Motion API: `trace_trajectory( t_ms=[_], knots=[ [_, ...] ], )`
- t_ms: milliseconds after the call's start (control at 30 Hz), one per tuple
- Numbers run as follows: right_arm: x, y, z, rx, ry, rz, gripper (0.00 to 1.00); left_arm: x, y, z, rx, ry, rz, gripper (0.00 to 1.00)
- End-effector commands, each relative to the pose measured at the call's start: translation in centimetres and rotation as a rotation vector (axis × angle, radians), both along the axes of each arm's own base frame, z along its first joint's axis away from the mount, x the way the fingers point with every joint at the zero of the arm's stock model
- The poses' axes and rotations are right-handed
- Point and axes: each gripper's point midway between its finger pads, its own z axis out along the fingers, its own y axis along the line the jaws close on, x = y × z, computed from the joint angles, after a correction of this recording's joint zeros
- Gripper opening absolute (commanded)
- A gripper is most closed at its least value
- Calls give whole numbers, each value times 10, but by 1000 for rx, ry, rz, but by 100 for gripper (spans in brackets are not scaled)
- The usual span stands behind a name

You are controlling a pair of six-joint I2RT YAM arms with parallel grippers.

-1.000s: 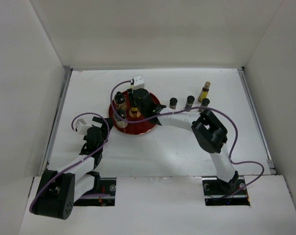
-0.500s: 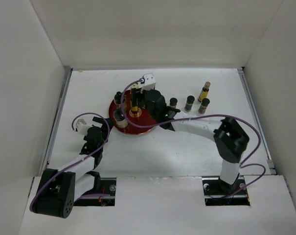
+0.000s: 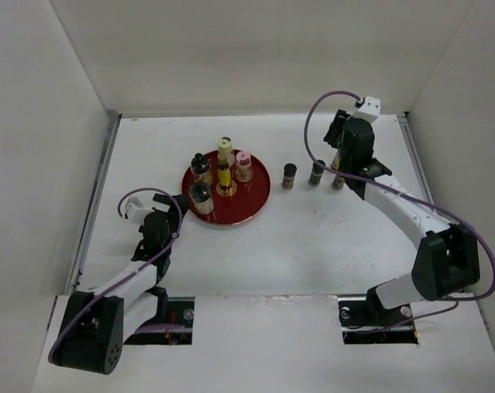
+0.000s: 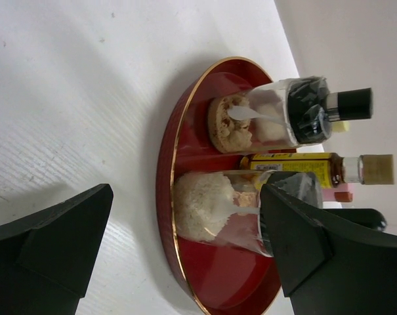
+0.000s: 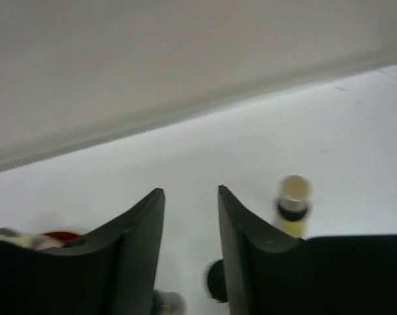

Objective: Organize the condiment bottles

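Note:
The red tray [image 3: 245, 206] holds several condiment bottles: two black-capped jars [image 3: 200, 169] [image 3: 200, 193], a yellow brown-capped bottle [image 3: 224, 176], a cream-capped one [image 3: 225, 150] and a pink-capped one [image 3: 244, 164]. Right of the tray stand three dark-capped bottles [image 3: 289, 174] [image 3: 317, 172] [image 3: 338, 182]. My right gripper [image 3: 339, 124] hovers above the rightmost of them, open and empty. In the right wrist view a slim yellow bottle [image 5: 292, 205] stands just right of the right gripper [image 5: 190, 191]. My left gripper [image 3: 160, 214] hovers open above the table, left of the tray. In the left wrist view, the left gripper [image 4: 185, 193] faces a jar of white powder [image 4: 211, 210].
White walls close the table at the back and both sides. A metal rail [image 3: 100, 196] runs along the left edge. The right arm's purple cable [image 3: 312, 135] loops above the loose bottles. In the left wrist view the tray's gold rim [image 4: 167, 216] lies close ahead of the fingers.
The right arm has swung from over the tray to the back right, above the loose bottles, uncovering the tray's bottles. Its jaws opened slightly. The left arm has barely moved.

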Motion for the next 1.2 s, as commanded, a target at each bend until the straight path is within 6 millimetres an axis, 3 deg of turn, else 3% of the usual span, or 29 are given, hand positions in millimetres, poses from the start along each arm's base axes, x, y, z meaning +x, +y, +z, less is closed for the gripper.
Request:
trace_trajectory(
  t_ms=[0, 67, 200, 367, 633, 867, 1067, 1167],
  knots=[
    [-1, -30, -37, -64, 129, -92, 54, 3, -1, 18, -4, -67, -7, 100],
    [7, -52, -47, -77, 154, -160, 59, 1, 1, 16, -3, -57, 3, 100],
    [24, -69, -67, -80, 208, -185, 62, 1, 5, 13, 2, -44, 21, 100],
    [43, -71, -79, -66, 258, -168, 62, 0, 11, -5, -4, 14, 47, 100],
    [62, -85, -99, -81, 297, -192, 58, 3, 8, -6, 2, 15, 41, 100],
    [68, -81, -113, -84, 334, -181, 50, 4, 6, -9, -3, 25, 34, 100],
    [68, -83, -102, -95, 320, -192, 25, 4, 4, -9, -5, 25, 26, 100],
    [60, -90, -65, -89, 212, -230, 19, 5, 4, -6, -2, 14, 24, 100]
  ],
)
